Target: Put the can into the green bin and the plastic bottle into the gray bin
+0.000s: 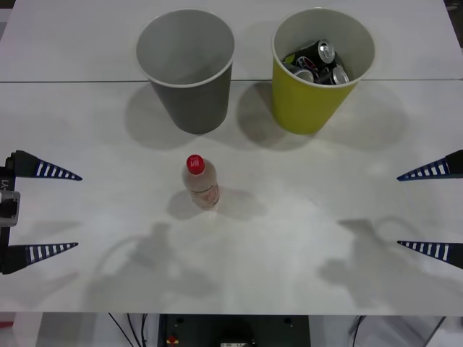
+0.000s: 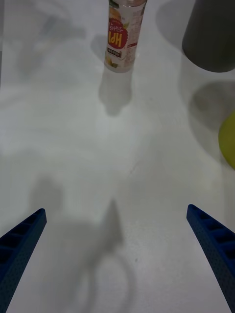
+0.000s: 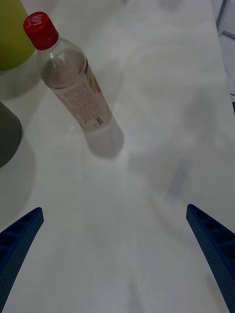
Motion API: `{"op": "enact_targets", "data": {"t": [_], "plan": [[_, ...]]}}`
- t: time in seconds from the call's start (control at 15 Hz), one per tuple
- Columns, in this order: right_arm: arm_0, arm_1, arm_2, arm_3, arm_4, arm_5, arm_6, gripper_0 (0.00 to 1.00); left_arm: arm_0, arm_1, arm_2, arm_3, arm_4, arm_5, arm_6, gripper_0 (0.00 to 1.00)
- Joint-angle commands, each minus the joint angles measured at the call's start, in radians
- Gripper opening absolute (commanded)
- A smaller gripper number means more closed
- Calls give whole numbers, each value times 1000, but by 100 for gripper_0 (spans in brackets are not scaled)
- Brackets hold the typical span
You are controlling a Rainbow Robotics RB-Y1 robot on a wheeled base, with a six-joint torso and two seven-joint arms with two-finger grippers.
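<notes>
1. Front view is showing a white tabletop [image 1: 304,238] carrying two large cup-shaped bins at the far side and one bottle nearer the robot.
2. The gray bin [image 1: 189,94] is standing upright on the left of the pair, its pale inside showing no contents.
3. The green bin [image 1: 318,94] is standing upright just to the right of the gray bin, apart from it, and is holding several dark metal cans [image 1: 318,63] lying against one another inside.
4. The plastic bottle [image 1: 200,182] is standing upright on the tabletop, red cap on, in front of the gray bin and apart from both bins. It is lying in neither bin.
5. The left claw [image 1: 54,211] is hovering at the left edge of the tabletop, its two blue ribbed fingers spread wide and holding nothing. It is sitting well apart from the bottle.
6. The right claw [image 1: 423,210] is hovering at the right edge of the tabletop, fingers likewise spread wide and holding nothing, well apart from the bottle and the bins.
7. Left wrist view is showing the plastic bottle [image 3: 71,80] standing ahead of the open left claw [image 3: 115,244], with edges of the green bin [image 3: 12,34] and gray bin [image 3: 9,134] beside it.
8. Right wrist view is showing the plastic bottle [image 2: 122,36] ahead of the open right claw [image 2: 117,239], with the gray bin [image 2: 210,34] and a sliver of the green bin [image 2: 227,139] off to one side.
</notes>
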Motion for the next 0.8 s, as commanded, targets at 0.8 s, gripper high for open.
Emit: {"op": "enact_targets", "data": {"t": [0.8], "plan": [[0, 0, 0, 0, 0, 0, 0, 100, -102, -122, -59, 134, 65, -19, 27, 100]]}}
